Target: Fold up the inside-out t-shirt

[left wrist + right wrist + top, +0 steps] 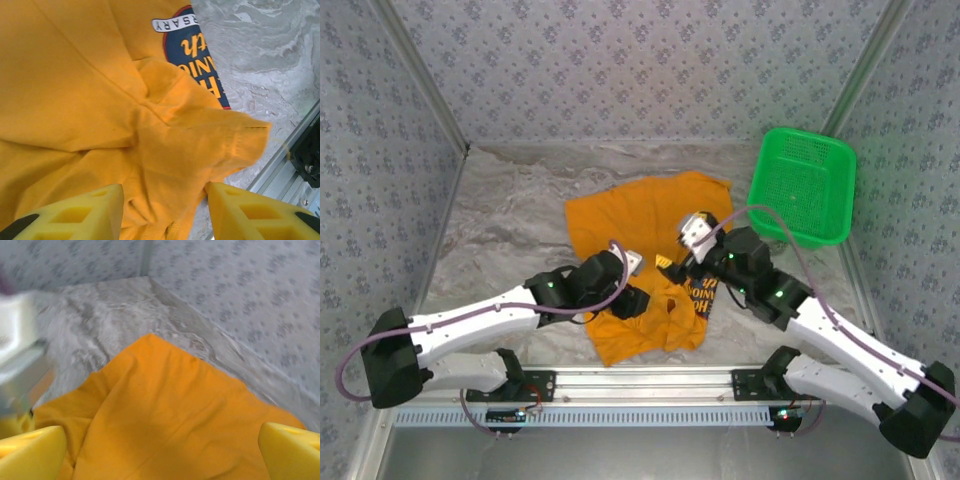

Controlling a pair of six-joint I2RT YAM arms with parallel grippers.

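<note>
Across the top external view, the inside-out t-shirt [630,215] lies rumpled in the middle of the tabletop [510,220]. Its near edge is bunched between the two arms, and a dark printed patch [705,300] is turned up on the right. A green basket [800,180] stands apart at the far right corner.

From the left wrist, the left pincer [165,215] hovers half-spread above a puckered sleeve [220,140], with nothing between its fingers [85,215].

From the right wrist, the right pincer [160,455] stands wide above a smoother stretch of the cloth and holds nothing.

The step looks like taking a fresh grip. Doing it well probably means each pincer pinching a clear edge or seam rather than the bunched middle. Both arms should then draw outward together, so the shirt lies flat before any fold is made.
</note>
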